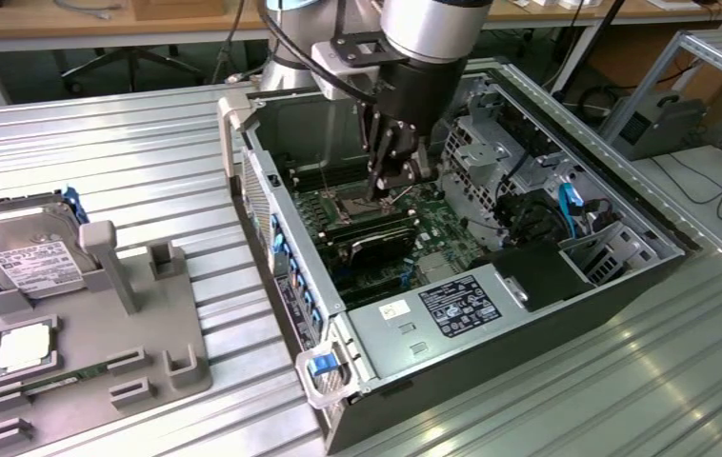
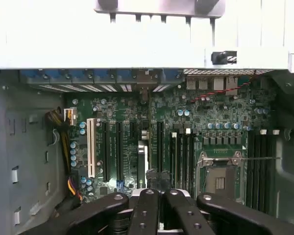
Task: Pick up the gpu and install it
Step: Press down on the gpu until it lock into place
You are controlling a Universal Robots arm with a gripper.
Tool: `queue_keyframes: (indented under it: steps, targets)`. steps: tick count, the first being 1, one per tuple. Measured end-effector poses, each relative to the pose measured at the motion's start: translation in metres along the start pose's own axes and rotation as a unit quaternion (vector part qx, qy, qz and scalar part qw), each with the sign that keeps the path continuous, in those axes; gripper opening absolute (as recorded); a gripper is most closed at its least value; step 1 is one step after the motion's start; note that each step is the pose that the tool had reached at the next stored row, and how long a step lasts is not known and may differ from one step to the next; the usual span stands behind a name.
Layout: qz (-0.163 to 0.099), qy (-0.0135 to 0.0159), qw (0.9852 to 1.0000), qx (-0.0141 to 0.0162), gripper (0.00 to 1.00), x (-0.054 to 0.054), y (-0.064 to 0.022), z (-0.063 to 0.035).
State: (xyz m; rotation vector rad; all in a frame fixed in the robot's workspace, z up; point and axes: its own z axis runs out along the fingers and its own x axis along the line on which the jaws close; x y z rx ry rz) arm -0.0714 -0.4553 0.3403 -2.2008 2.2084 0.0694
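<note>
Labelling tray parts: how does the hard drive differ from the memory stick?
The hard drive is broad and silver with a white label; the memory stick is narrow and green. The hard drive leans propped up in its slot; the memory stick lies flat. Both sit on the grey holder.

The computer case point(image 1: 615, 214) is bare grey sheet metal with a dull sheen, resting on a ribbed, brushed aluminium table point(image 1: 120, 152). Inside the case, the green motherboard point(image 2: 186, 127) looks matt (its white slot point(image 2: 91, 147) is smooth plastic). Beside the case, the grey holder point(image 1: 120, 343) is matt plastic.
</note>
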Motion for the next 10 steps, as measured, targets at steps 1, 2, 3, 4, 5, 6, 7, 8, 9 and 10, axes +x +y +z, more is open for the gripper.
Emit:
queue_keyframes:
  steps: [1, 2, 3, 4, 5, 6, 7, 8, 9, 10]
  targets:
    - [0.000, 0.0000, 1.0000, 0.0000, 0.11, -0.001, 0.0002, -0.0127]
    - [0.000, 0.0001, 1.0000, -0.0001, 0.11, -0.001, -0.0008, -0.0129]
    - [0.000, 0.0001, 1.0000, 0.0000, 0.11, -0.001, -0.0021, -0.0129]
    - [0.000, 0.0001, 1.0000, 0.0000, 0.11, -0.001, -0.0136, -0.0131]
    - [0.000, 0.0001, 1.0000, 0.0000, 0.11, -0.001, -0.0147, -0.0131]
    - [0.000, 0.0001, 1.0000, 0.0000, 0.11, -0.001, -0.0147, -0.0131]
    - [0.000, 0.0000, 1.0000, 0.0000, 0.11, -0.001, -0.0147, -0.0131]
    - [0.000, 0.0001, 1.0000, 0.0000, 0.11, -0.001, -0.0147, -0.0131]
    - [0.000, 0.0000, 1.0000, 0.0000, 0.11, -0.001, -0.0147, -0.0131]
    - [0.000, 0.0001, 1.0000, 0.0000, 0.11, -0.001, -0.0147, -0.0131]
